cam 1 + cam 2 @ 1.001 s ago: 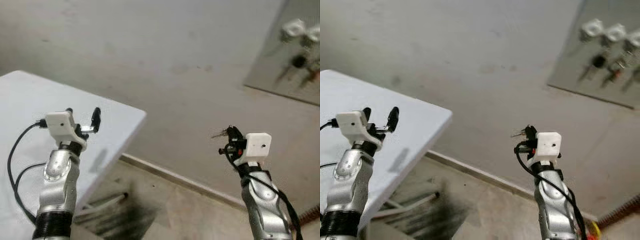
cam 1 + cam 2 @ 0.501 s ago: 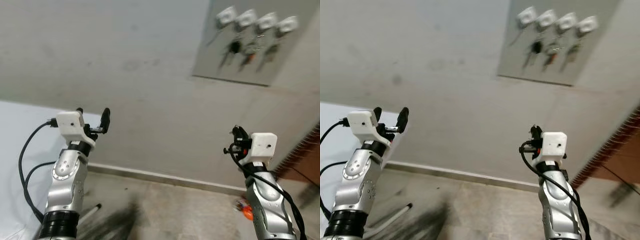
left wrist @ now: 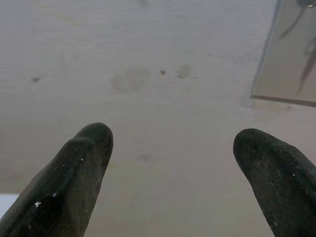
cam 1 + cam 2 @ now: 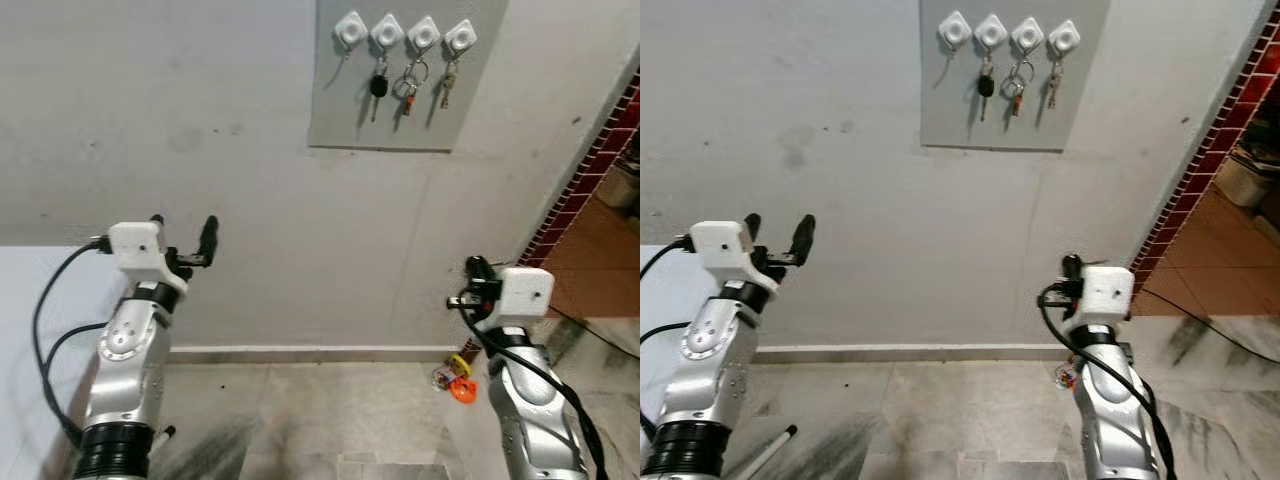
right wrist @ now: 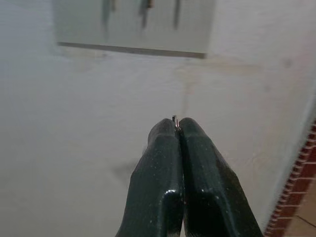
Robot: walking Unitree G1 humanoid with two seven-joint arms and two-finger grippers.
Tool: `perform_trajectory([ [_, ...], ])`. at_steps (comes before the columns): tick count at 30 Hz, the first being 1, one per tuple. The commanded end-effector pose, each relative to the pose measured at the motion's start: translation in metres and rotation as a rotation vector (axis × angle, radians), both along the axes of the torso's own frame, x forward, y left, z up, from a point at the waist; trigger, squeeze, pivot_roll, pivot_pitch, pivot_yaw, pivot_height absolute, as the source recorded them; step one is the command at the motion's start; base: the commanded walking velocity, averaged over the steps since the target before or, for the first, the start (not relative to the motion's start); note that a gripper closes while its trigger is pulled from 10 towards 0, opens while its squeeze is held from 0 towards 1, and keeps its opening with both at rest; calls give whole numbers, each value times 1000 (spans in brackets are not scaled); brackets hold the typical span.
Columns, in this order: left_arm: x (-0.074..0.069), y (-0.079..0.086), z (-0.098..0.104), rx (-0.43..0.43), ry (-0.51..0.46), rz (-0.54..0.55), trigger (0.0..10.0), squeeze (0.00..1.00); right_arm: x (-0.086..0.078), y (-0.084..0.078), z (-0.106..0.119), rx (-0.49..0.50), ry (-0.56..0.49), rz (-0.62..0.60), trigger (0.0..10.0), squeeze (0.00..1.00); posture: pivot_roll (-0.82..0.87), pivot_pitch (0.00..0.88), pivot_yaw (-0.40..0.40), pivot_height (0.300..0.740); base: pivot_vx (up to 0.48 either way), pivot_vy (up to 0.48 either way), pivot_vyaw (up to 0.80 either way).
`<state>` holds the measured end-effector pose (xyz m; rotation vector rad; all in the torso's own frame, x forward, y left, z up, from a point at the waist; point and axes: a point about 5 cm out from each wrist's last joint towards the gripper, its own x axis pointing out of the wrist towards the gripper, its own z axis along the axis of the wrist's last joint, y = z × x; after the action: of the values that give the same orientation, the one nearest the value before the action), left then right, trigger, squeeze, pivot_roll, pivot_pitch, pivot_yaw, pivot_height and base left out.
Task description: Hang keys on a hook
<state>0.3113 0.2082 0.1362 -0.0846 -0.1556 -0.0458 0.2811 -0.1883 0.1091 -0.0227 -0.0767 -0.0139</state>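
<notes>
A grey panel (image 4: 330, 120) on the wall ahead carries a row of white hooks. The leftmost hook (image 4: 350, 28) is bare. A black key (image 4: 378, 86), a ring with a red tag (image 4: 408, 88) and a small key (image 4: 446, 88) hang from the other hooks. My right gripper (image 4: 474, 272) is raised below and to the right of the panel and is shut; a sliver of the metal key ring (image 5: 175, 118) pokes out between its fingertips. The rest of the keys is hidden. My left gripper (image 4: 183, 225) is raised at the left, open, holding nothing.
A white table (image 4: 20, 300) edges in at the far left. A red-tiled wall corner (image 4: 590, 170) opens onto another room at the right. An orange object (image 4: 461, 388) lies on the floor by the skirting. A white stick (image 4: 770, 445) lies on the floor at the lower left.
The camera has swung right, so the key panel has moved from the upper right to the top middle. Both arms keep their raised pose, the right gripper still shut.
</notes>
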Motion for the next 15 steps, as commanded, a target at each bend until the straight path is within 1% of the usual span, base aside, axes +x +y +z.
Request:
perform_trajectory([
  [1,0,-1,2,-3,12,-8,10000,0,1,-2,5,-4,-12,-19,10000,0,-34,0,-12,740,0,0,0],
  [3,1,-2,2,-16,22,-22,10000,0,1,-3,5,-1,-10,-26,10000,0,-34,0,-12,740,0,0,0],
  [6,0,-7,2,15,17,-55,10000,0,0,-2,5,-8,-12,-15,10000,0,-35,0,-11,740,0,0,0],
  [10,-1,-8,2,16,19,-73,10000,0,-1,-1,6,-17,-17,-8,10000,0,-35,0,-9,740,0,0,0],
  [15,-2,-6,2,12,33,-78,10000,0,-2,-1,6,-11,-18,-8,10000,0,-36,0,-3,740,294,0,0],
])
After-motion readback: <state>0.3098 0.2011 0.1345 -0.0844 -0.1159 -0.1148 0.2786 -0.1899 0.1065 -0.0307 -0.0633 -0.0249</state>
